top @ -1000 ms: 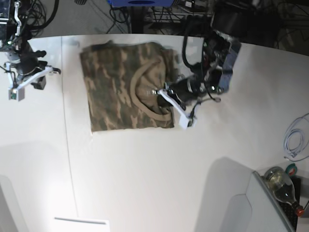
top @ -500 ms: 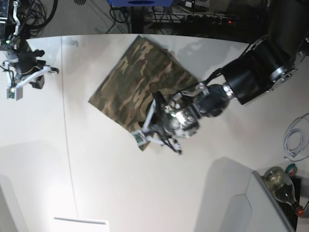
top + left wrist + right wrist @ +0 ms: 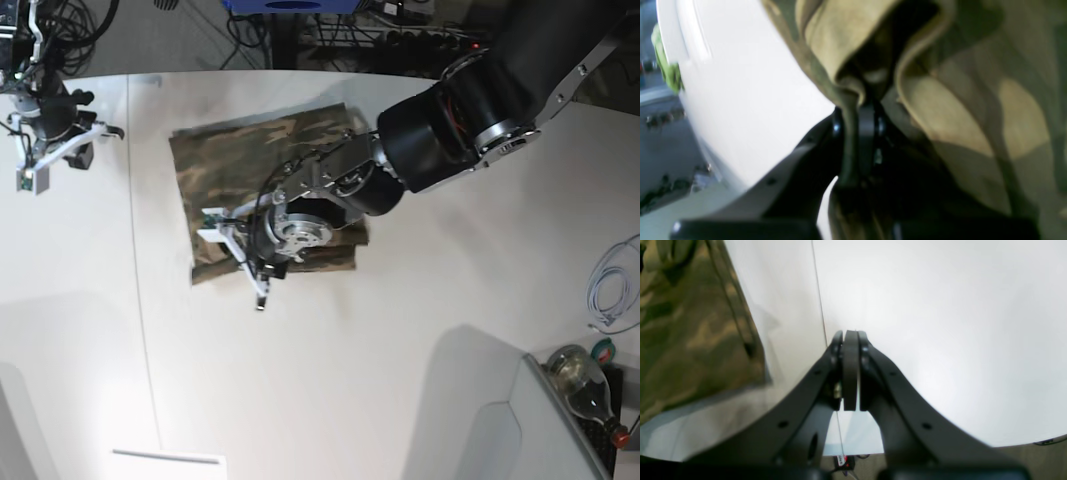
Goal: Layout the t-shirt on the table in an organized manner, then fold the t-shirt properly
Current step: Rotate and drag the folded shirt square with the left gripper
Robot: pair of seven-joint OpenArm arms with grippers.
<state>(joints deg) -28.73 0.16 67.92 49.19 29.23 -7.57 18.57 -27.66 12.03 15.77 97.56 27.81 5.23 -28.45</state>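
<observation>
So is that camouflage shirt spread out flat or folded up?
Folded: the t-shirt lies as a compact rectangle, no sleeves showing, with the left gripper pinching a fold.

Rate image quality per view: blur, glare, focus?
Left wrist: motion-blurred, close t-shirt folds soft, left gripper dark. Right wrist: right gripper sharp, table glare-washed, camouflage cloth soft. Base: table bright, grey shadow patches near the lower edge, arms fairly sharp.
</observation>
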